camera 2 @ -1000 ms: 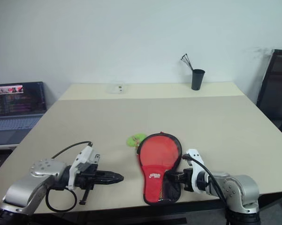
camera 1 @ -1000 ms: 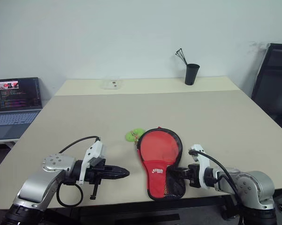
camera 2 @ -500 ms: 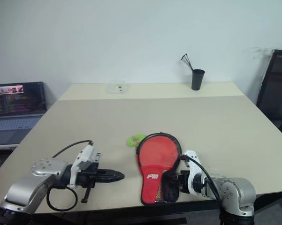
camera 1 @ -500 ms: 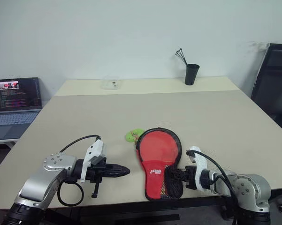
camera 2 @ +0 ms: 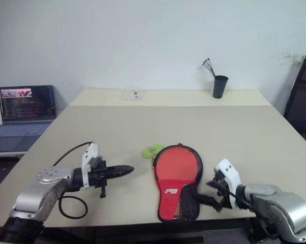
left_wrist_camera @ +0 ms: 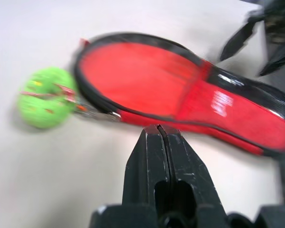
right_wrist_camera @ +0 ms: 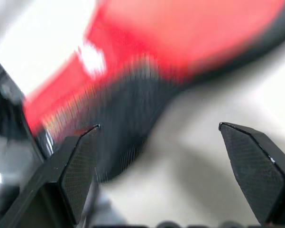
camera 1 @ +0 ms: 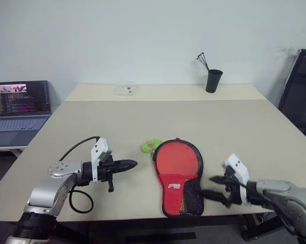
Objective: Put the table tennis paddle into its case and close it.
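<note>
Near the surface's front edge lies the case (camera 1: pixel 177 175); I can't see the paddle. My right gripper (camera 1: pixel 217 187), fingers apart, could nudge it off; left gripper (camera 1: pixel 128 164) fingers together.

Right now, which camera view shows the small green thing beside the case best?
The left wrist view: the green thing is large there, touching the case at its rounded end. Both eye views show it as a small patch; in the right wrist view I cannot make it out.

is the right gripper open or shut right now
Open. The right gripper, just beside the handle end of the red and black paddle-shaped zip case, has its two black fingers spread wide apart with nothing between them.
</note>
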Motion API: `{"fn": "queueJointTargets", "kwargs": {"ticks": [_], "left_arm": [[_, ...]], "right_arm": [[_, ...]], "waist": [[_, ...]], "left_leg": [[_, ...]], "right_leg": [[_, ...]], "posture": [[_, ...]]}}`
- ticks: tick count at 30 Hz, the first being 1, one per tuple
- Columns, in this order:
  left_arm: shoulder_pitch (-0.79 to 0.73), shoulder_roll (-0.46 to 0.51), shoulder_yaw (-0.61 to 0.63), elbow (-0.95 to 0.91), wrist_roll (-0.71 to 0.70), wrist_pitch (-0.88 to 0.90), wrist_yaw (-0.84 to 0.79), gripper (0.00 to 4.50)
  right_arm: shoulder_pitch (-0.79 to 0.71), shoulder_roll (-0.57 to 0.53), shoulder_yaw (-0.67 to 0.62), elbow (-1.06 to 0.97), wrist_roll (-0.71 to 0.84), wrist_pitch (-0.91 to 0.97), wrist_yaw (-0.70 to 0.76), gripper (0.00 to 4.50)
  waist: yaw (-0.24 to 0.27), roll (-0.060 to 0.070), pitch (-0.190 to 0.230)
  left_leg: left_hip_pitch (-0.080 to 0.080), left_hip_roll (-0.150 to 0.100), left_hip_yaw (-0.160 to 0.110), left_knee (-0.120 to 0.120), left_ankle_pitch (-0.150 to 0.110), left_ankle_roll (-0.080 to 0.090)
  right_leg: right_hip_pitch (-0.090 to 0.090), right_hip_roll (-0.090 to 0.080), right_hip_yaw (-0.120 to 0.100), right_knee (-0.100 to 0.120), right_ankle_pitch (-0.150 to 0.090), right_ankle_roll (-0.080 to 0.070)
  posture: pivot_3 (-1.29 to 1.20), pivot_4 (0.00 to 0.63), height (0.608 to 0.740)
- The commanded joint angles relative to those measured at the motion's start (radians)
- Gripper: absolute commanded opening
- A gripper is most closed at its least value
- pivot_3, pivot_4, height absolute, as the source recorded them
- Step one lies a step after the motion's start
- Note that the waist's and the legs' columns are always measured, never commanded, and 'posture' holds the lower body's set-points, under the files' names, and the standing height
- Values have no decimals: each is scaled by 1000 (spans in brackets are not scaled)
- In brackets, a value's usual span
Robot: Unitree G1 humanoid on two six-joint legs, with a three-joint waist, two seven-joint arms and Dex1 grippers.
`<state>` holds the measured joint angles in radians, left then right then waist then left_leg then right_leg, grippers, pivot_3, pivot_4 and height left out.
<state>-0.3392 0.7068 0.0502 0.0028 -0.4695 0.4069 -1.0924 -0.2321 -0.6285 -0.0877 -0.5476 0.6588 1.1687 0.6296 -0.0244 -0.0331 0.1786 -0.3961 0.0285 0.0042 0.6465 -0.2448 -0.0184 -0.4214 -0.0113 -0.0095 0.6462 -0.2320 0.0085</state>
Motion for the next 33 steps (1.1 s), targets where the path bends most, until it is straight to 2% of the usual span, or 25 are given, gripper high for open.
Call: {"fn": "queueJointTargets", "kwargs": {"ticks": [1,3,14,26,33], "left_arm": [[-59,-20,30,44,42,-40,80,174],[-95,-37,19,87,78,-55,127,573],[-329,-175,-55,442,241,-41,301,4485],[-585,-309,-131,914,362,-175,259,4485],[-631,-354,-142,1047,421,-248,250,4485]], "right_arm": [[-69,48,-6,24,13,-56,-23,4480],[-111,89,24,54,-5,-78,-45,4500],[-205,237,191,156,-90,-177,-100,4500],[-194,277,228,163,-124,-204,-119,4500],[-175,291,227,142,-128,-197,-141,4500]], "waist": [[-1,0,0],[-1,0,0],[1,0,0],[2,0,0],[2,-1,-1]], "left_leg": [[0,0,0,0,0,0],[0,0,0,-1,0,0],[-2,0,-2,0,0,0],[-3,-1,-2,0,0,0],[-2,-1,-2,0,0,0]], "right_leg": [[0,1,0,0,0,0],[0,3,0,0,0,0],[-1,4,0,1,0,-1],[-1,3,-1,1,0,-1],[-1,3,-1,2,0,-1]], "posture": [[0,150,740],[0,150,740],[0,150,740],[0,150,740],[0,150,740]]}}
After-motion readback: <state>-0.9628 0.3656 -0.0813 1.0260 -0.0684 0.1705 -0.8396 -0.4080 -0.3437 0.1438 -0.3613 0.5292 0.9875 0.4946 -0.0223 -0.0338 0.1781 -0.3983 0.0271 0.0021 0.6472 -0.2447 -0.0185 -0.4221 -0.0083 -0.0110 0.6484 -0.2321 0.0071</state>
